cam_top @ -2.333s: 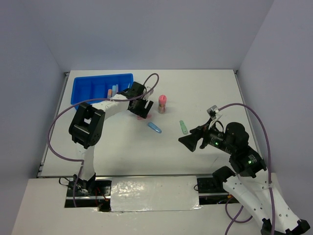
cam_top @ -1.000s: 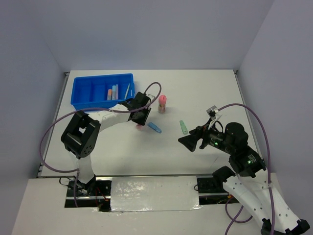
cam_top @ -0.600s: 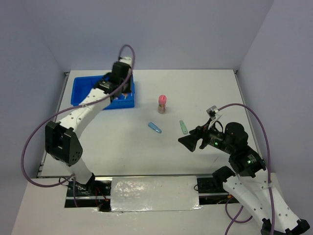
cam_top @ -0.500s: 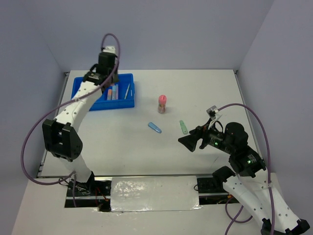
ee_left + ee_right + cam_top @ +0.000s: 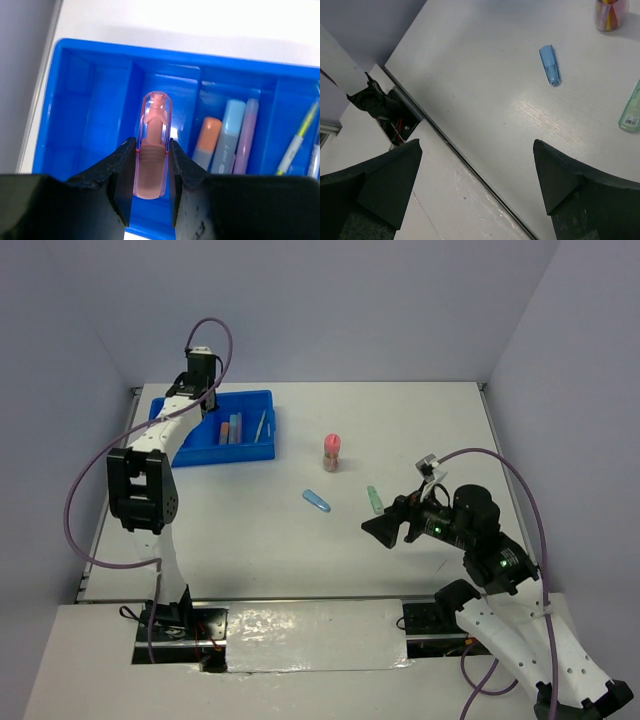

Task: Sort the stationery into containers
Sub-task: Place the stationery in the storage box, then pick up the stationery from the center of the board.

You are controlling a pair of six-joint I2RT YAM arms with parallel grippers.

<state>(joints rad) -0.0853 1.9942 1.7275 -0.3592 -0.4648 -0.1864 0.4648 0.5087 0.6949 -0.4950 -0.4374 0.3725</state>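
Observation:
My left gripper [image 5: 151,148] is shut on a translucent pink marker [image 5: 152,135], held over the middle compartment of the blue tray [image 5: 175,53]. Seen from the top, that gripper [image 5: 196,405] hangs over the tray's [image 5: 255,452] left half. The compartment to the right holds an orange marker [image 5: 205,140], a light blue marker [image 5: 228,132] and a purple marker [image 5: 246,131]. A yellow pen [image 5: 298,141] lies in the last compartment. A blue marker [image 5: 316,500], a green marker [image 5: 375,499] and a pink-capped cylinder [image 5: 332,451] lie on the table. My right gripper [image 5: 378,531] hovers open near the green marker, holding nothing.
The tray stands at the table's back left corner, close to the left wall. In the right wrist view the blue marker [image 5: 550,65] and green marker [image 5: 631,112] lie beyond the open gripper [image 5: 476,150]; the table's near edge strip [image 5: 445,145] runs below it.
My left arm has carried the pink marker from the table's middle up and back-left, and now holds it over the tray. The right arm has barely moved.

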